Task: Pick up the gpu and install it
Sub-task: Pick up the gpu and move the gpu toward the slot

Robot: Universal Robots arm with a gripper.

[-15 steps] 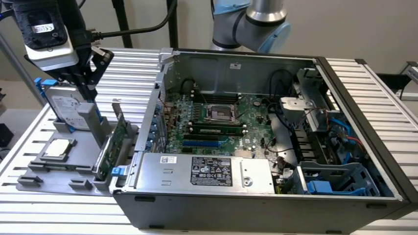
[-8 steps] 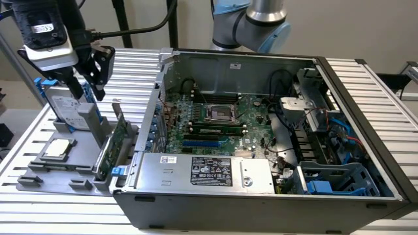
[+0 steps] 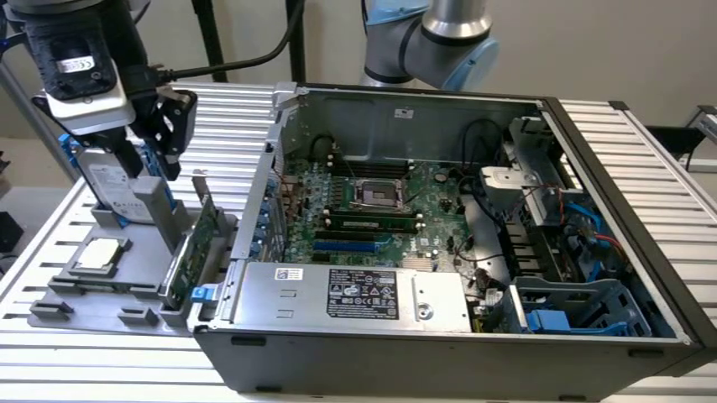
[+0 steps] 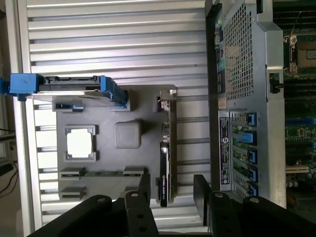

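The claw (image 4: 173, 197) hangs released above the grey parts holder (image 4: 143, 106), fingers (image 4: 144, 193) spread wide and gripping nothing. The gpu (image 4: 166, 148) stands on its long edge in a slot of that holder, under the claw. In the wrist view one end of the card lines up w/ the gap between the fingers. The exterior view shows the claw (image 3: 163, 164) well above the card (image 3: 188, 252), so there is no contact yet. Step in hand, as judged: the approach for the pick.

To do it well: the card is thin and seen edge-on, so the fingers should straddle its top edge evenly, one per face, w/ a straight descent. A skewed drop would likely land a fingertip on the edge or push the card vs. the slot walls. Closing on the flat faces rather than at the silver bracket (image 4: 167, 93) end should keep it from pivoting. The slot holds it upright, so the lift should go straight up.

Containers: the holder sits on the slatted desk (image 4: 113, 39).
- A hard drive in a blue frame (image 4: 69, 89) stands on edge, on the claw's side away from the case.
- A CPU (image 4: 80, 143) lies flat in a square recess.
- A memory stick (image 4: 101, 173) sits in a narrow slot.

The open PC case (image 3: 448, 361) lies on the claw's other side, just beside the holder. Inside it:
- motherboard (image 3: 431, 189) w/ an empty CPU socket (image 3: 375, 195)
- fitted memory sticks (image 3: 370, 223)
- power supply (image 3: 358, 294)
- blue drive cage (image 3: 583, 306)
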